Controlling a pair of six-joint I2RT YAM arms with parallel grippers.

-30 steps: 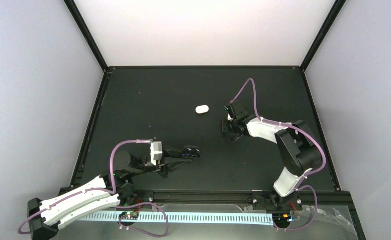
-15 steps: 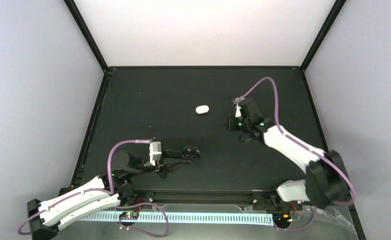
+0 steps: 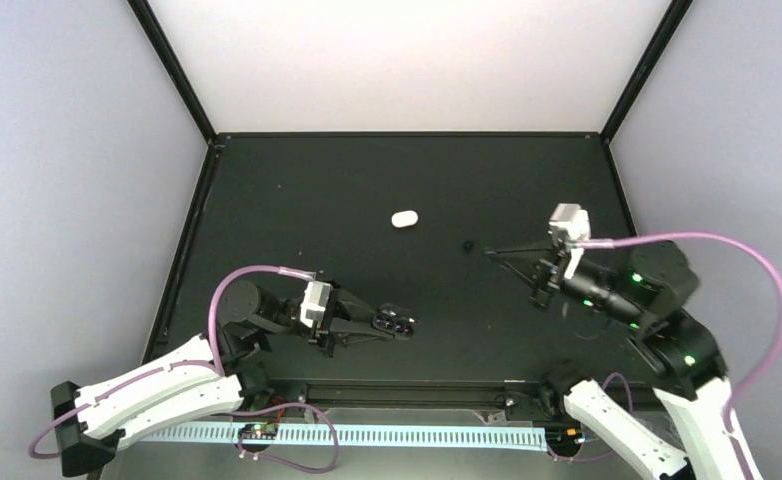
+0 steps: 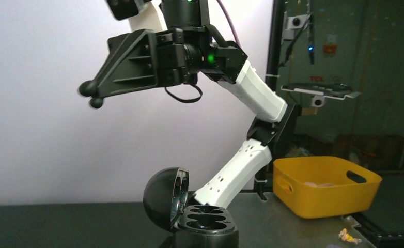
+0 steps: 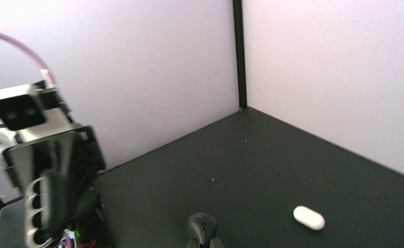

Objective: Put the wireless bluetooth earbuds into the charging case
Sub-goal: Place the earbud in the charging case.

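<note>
Left end effector (image 3: 372, 322) clamped on the open charging case (image 3: 395, 321). Right end effector (image 3: 491, 252) pinched together, black earbud (image 5: 202, 226) on the table beyond its tips, white case (image 3: 404, 218) farther ahead.

Black charging case (image 4: 205, 223) upright, lid open, two wells showing; black earbud (image 5: 202, 226) on the table, right of centre

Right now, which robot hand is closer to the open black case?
Left. The left gripper is shut on the open black charging case. The right gripper, near a black earbud, hangs off to the case's right and farther from the arm bases, well apart from it.
</note>
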